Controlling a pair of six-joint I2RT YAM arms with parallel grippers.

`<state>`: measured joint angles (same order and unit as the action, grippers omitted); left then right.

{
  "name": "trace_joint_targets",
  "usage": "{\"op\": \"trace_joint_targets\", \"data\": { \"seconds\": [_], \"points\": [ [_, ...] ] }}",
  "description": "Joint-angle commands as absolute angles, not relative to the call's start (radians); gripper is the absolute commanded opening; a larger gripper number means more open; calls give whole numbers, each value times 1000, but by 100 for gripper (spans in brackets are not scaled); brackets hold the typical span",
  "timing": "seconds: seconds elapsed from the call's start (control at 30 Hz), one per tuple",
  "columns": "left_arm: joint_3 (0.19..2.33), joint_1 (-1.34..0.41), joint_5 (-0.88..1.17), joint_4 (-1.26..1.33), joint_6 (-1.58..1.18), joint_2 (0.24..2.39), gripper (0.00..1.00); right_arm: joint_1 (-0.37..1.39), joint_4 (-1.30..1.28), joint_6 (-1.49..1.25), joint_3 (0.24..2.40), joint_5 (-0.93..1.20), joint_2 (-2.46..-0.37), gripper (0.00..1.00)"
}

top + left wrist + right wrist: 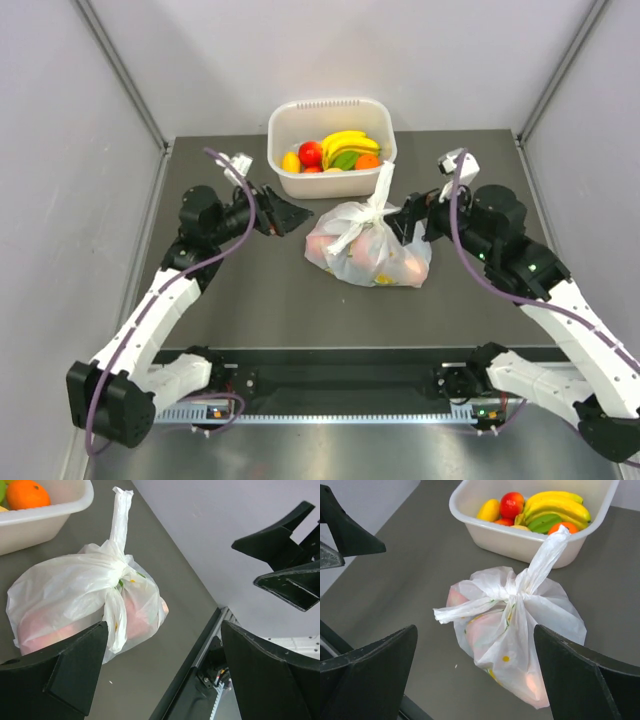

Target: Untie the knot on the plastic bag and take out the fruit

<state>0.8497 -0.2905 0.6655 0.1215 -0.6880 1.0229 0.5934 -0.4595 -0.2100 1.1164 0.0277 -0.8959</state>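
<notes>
The plastic bag (pixel 368 248) lies tied on the dark table, just in front of the white tub. Its knot (pixel 375 212) sits on top, one tail (pixel 384 183) standing up against the tub and one hanging over the side. Pinkish fruit (pixel 487 630) shows through the plastic. My left gripper (pixel 285 215) is open and empty, just left of the bag. My right gripper (pixel 405 226) is open and empty, close on the bag's right, near the knot. The left wrist view shows the bag (pixel 60 597) and knot (pixel 116 565) beyond the open gripper (pixel 162 670). The right wrist view shows the knot (pixel 515 591) ahead of the open gripper (pixel 475 675).
The rigid white tub (pixel 290 175) stands behind the bag and holds bananas (pixel 350 142), a red apple (pixel 311 153), an orange and other fruit. Grey walls close the table on both sides and the back. A black rail (pixel 330 378) runs along the near edge.
</notes>
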Motion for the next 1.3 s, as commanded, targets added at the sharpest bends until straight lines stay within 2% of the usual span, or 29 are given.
{"op": "trace_joint_targets", "data": {
  "seconds": [0.0,0.1,0.23,0.33,0.43,0.47,0.53,0.57,0.6,0.63,0.93,1.27],
  "points": [
    [943,-360,568,28,-559,1089,99,594,-479,-175,1121,6,-968,100],
    [985,-397,511,-18,-539,1150,99,594,-483,-167,1140,-105,-1080,100],
    [1017,-466,385,-69,-503,1192,99,594,-457,-164,1181,-133,-1244,100],
    [1045,-495,284,-106,-473,1218,99,594,-426,-167,1196,-121,-1340,91],
    [1078,-512,221,-130,-454,1250,99,594,-442,-190,1224,-135,-1426,73],
    [1084,-515,207,-130,-445,1259,99,594,-440,-199,1215,-158,-1440,60],
    [1104,-526,178,-140,-440,1290,99,594,-442,-219,1197,-173,-1465,41],
    [1111,-528,166,-141,-436,1304,99,594,-440,-228,1186,-182,-1463,19],
    [1124,-534,141,-144,-436,1327,99,592,-436,-242,1172,-180,-1453,7],
    [1132,-537,134,-149,-436,1341,99,595,-420,-247,1139,-176,-1441,0],
    [1238,-650,77,-152,-387,1523,99,595,-233,-230,921,32,-1221,0],
    [1256,-715,69,-124,-348,1626,99,594,-216,-196,913,124,-1189,0]
  ]
}}
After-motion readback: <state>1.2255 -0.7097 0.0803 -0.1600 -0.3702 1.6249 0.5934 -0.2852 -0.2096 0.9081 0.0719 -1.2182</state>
